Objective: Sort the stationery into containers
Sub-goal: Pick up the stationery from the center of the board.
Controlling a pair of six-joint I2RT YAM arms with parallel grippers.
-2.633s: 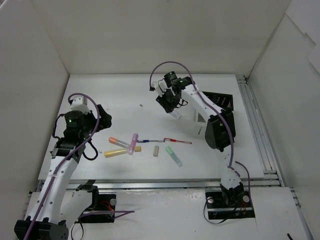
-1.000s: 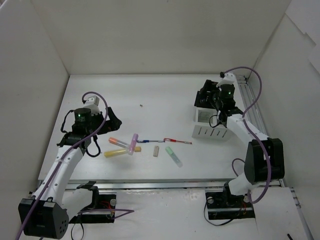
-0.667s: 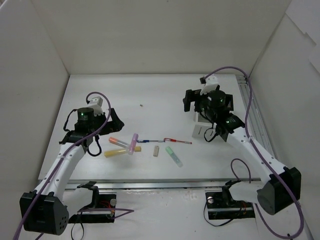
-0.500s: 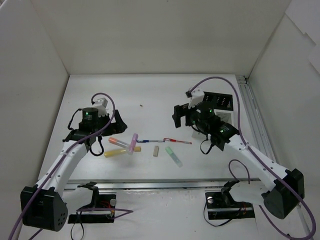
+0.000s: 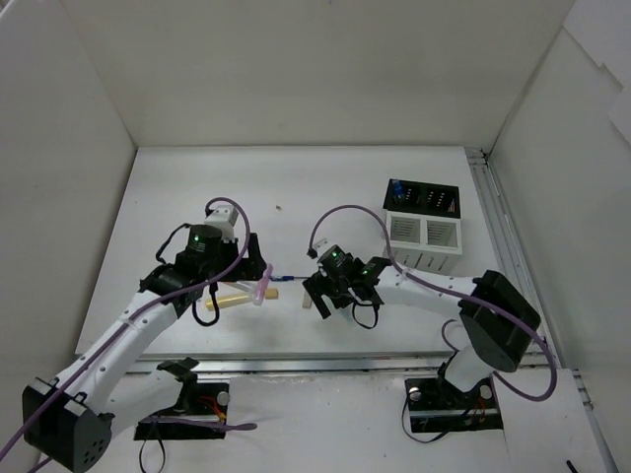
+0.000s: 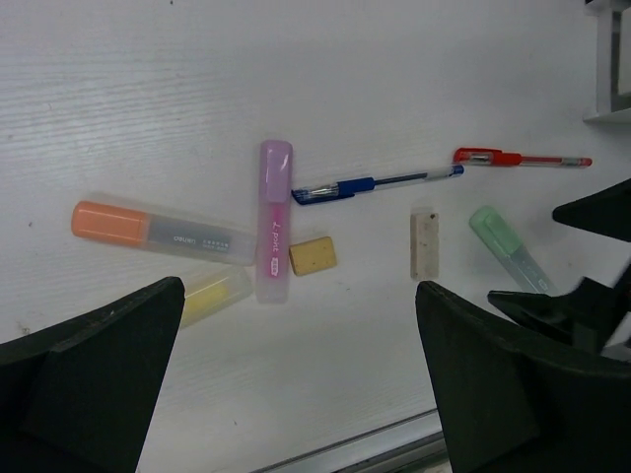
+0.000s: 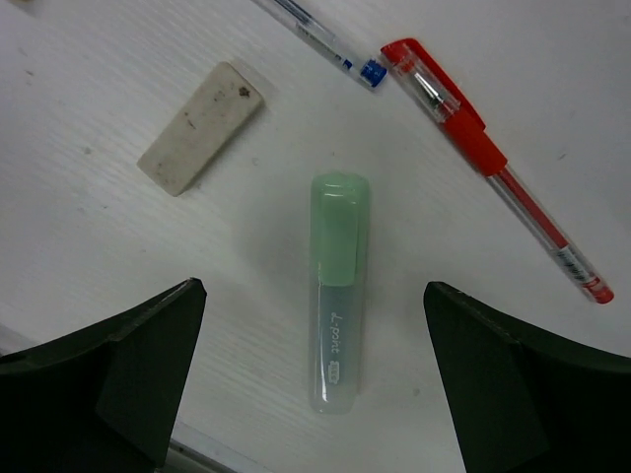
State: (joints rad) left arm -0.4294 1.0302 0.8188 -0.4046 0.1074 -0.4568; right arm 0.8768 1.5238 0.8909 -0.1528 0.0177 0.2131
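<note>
Two fingers (image 7: 128, 370) spread, right tool (image 7: 314, 291) pointing down over green marker (image 7: 336, 251)

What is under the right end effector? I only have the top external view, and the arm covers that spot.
Observer: A green marker pen, lying flat, centred in the open right end effector.
Operator: Does the left arm hide anything?
Observer: An orange marker pen, its clear end reaching the pink marker pen.
Operator: Is the left end effector holding anything?
Observer: No, it is open and empty above those markers.
</note>
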